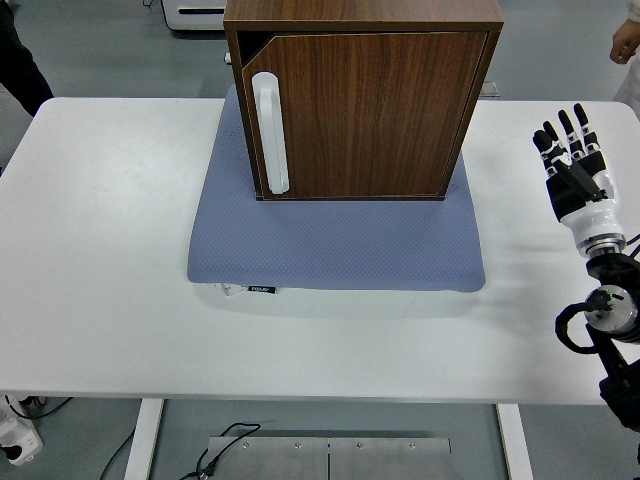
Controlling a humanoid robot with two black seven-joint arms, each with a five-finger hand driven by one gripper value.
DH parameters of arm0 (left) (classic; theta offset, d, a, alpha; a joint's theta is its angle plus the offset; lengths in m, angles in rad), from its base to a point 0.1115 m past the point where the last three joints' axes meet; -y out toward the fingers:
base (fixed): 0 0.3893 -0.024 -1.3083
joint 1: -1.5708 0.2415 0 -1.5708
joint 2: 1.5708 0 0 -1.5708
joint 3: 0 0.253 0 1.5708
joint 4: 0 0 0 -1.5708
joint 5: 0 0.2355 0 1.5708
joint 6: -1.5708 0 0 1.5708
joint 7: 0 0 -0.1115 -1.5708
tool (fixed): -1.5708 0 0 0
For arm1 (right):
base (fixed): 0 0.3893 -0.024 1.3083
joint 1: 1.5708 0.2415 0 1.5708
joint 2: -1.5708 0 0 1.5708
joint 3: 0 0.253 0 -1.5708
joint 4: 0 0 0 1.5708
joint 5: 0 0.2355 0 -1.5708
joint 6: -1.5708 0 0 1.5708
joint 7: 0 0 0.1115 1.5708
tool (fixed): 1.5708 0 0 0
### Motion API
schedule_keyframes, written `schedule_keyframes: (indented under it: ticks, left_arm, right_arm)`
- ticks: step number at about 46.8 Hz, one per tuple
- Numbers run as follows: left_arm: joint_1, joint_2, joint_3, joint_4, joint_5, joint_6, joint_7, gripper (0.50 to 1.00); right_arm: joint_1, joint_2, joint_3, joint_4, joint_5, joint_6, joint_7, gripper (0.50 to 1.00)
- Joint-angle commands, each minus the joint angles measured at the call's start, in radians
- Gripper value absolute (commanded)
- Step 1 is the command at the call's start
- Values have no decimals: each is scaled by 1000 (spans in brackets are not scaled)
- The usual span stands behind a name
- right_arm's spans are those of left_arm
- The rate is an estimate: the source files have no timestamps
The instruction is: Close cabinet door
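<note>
A dark wooden cabinet [365,95] stands on a blue-grey mat [335,240] at the back middle of the table. Its door [380,110] lies nearly flat against the front, with a thin gap showing at the upper left corner. A long white handle [269,132] runs down the door's left side. My right hand [570,150] is raised over the table's right edge, fingers straight and spread, holding nothing, well to the right of the cabinet and apart from it. My left arm is out of view.
The white table [100,260] stretches wide around the mat. A person's hand [625,42] shows at the top right corner, and a dark sleeve [15,60] at the top left. Cables lie on the floor below the near edge.
</note>
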Motion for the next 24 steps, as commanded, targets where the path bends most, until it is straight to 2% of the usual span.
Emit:
schedule_keyframes:
  ticks: [1,10,24]
  left_arm:
    - [-1,0,0,0,0,0,0,1000]
    - [1,0,0,0,0,0,0,1000]
    - [-1,0,0,0,0,0,0,1000]
  right_arm:
    - [14,10,-2,-32,0,-1,-4,1000]
    - [57,43,-7,-124,2,-1,-36,1000]
    - [75,57,-4,-144,2,-2,-40,1000]
